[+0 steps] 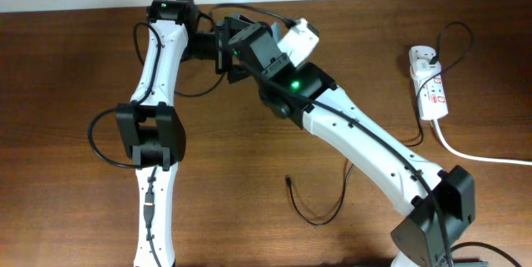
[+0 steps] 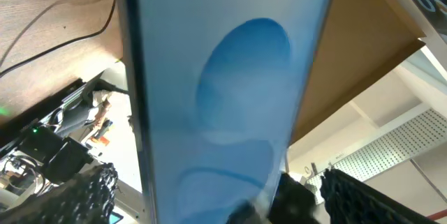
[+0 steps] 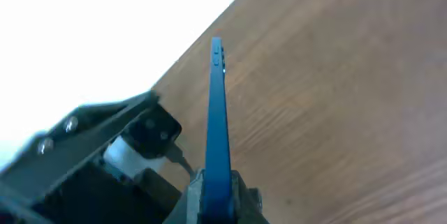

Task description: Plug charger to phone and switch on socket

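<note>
The table (image 1: 249,159) is dark brown wood, its grain running side to side. Over on the right the socket (image 1: 429,84) lies flat, its long side pointing away from the near edge. Its thick white cord (image 1: 465,152) trails across the wood toward the right rim. Nearer the front, about the middle, the charger (image 1: 320,209) lies in a loose curl. Its connector tip (image 1: 288,180) rests on bare wood, well apart from the socket.
</note>
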You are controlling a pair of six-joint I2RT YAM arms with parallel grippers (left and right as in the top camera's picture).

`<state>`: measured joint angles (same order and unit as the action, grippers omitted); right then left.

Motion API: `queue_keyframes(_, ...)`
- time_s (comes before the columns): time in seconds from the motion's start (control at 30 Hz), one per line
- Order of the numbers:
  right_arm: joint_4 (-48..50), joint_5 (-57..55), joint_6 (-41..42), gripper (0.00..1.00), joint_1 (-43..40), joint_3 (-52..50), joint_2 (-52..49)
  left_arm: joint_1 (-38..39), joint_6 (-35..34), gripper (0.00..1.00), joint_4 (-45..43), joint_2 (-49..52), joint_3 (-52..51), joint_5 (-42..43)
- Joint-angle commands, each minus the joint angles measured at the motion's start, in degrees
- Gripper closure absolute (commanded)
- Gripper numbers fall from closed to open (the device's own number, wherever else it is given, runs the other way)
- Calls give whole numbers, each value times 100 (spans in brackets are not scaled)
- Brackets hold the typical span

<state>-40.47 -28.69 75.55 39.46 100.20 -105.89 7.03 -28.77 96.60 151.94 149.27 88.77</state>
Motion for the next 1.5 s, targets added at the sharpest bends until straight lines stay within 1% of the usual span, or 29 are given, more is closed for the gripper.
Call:
queue_keyframes(0.0,-166,-149,2061,96,-55,188,468,-33,-57,7,-9,17,142,131)
queue_keyframes(0.07,-214,-173,2282,96,-57,188,472,-33,-332,9,-7,17,142,140)
queue_keyframes(0.1,-310,-199,2815,96,-55,188,472,-33,-341,12,-7,17,142,140)
queue_keyframes(0.13,-328,-195,3058,96,-55,188,472,-33,-341,15,-7,17,142,140)
queue_keyframes(0.2,-323,-94,3368,96,-55,188,472,-33,-404,26,-7,17,142,140)
queue_keyframes(0.23,-326,133,3571,96,-52,188,472,-33,-516,30,-7,17,142,140)
queue_keyframes(0.33,-330,236,3954,96,-52,186,472,-33,-586,30,-7,17,142,140)
queue_keyframes(0.37,-328,282,4247,96,-52,186,472,-33,-619,33,-7,17,142,140)
queue_keyframes(0.4,-321,280,4295,96,-52,188,472,-33,-643,37,-7,17,142,140)
queue_keyframes(0.47,-326,278,4354,96,-52,186,472,-33,-664,50,-7,17,142,140)
queue_keyframes(0.5,-319,280,4354,96,-52,186,472,-33,-664,52,-7,17,142,140)
queue_keyframes(0.6,-269,372,4393,96,-48,186,470,-33,-815,54,-7,17,142,140)
queue_keyframes(0.67,-256,431,4393,96,-48,186,470,-33,-815,62,-7,17,142,140)
queue_keyframes(0.7,-256,433,4393,96,-48,186,470,-33,-815,64,-7,17,142,140)
queue_keyframes(0.8,-175,605,4393,96,-48,186,470,-33,-813,74,-4,17,142,140)
queue_keyframes(1.07,-173,601,4391,96,-48,186,470,-33,-813,85,-4,17,142,140)
queue_keyframes(1.1,-175,603,4389,96,-48,186,470,-33,-813,90,-4,17,142,140)
queue_keyframes(1.13,-175,603,4389,96,-48,186,470,-33,-813,94,-4,17,142,140)
queue_keyframes(1.17,-175,619,4387,95,-48,186,470,-33,-813,95,-4,17,142,140)
queue_keyframes(1.2,-173,680,4387,95,-48,186,470,-33,-813,100,-4,17,142,142)
queue_keyframes(1.27,-177,750,4341,72,-48,186,470,-33,-813,100,15,17,142,142)
queue_keyframes(1.33,-173,745,4321,37,-48,186,470,-33,-813,100,15,17,142,142)
queue_keyframes(1.37,-160,686,4122,28,-50,188,470,-33,-813,100,15,17,142,140)
queue_keyframes(1.4,-96,511,3692,22,-55,188,472,-33,-811,100,13,17,142,140)
queue_keyframes(1.43,-90,369,3429,13,-55,188,487,-33,-811,100,13,17,142,140)
queue_keyframes(1.47,-94,205,2990,2,-72,188,562,-33,-809,100,2,17,142,138)
